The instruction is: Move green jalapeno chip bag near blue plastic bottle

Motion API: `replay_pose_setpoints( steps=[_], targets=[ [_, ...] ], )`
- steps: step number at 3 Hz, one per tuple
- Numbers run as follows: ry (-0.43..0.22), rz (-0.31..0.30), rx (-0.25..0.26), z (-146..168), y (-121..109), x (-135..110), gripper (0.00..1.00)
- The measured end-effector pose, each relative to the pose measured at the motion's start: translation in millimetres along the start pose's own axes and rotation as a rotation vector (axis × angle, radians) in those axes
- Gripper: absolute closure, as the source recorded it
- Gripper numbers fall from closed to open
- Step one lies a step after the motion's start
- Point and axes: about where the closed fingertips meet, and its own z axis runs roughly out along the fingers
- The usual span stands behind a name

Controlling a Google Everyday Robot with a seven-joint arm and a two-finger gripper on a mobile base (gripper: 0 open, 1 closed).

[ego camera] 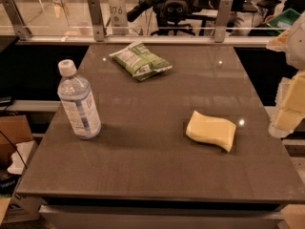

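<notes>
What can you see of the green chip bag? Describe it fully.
The green jalapeno chip bag is a small crinkly packet, green with a white printed panel. It lies flat and askew near the far edge of the table, touching only the tabletop. The gripper sits at the view's right edge, well away from it.

Dim amber light, gripper (291, 101) far right

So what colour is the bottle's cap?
White bottle cap, camera view; the gripper is at the right edge.
</notes>
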Motion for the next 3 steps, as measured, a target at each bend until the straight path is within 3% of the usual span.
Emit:
replay_pose_setpoints(
  steps=[1, 2, 3],
  targets=[
    [-0.001, 0.000, 0.003, -0.4, -0.6, -0.5, 0.00],
    [-0.037, 0.024, 0.026, 6.8, -18.8, -10.2, 0.00],
    [-0.076, 0.057, 0.047, 23.3, -51.1, -23.0, 0.00]
  ],
)
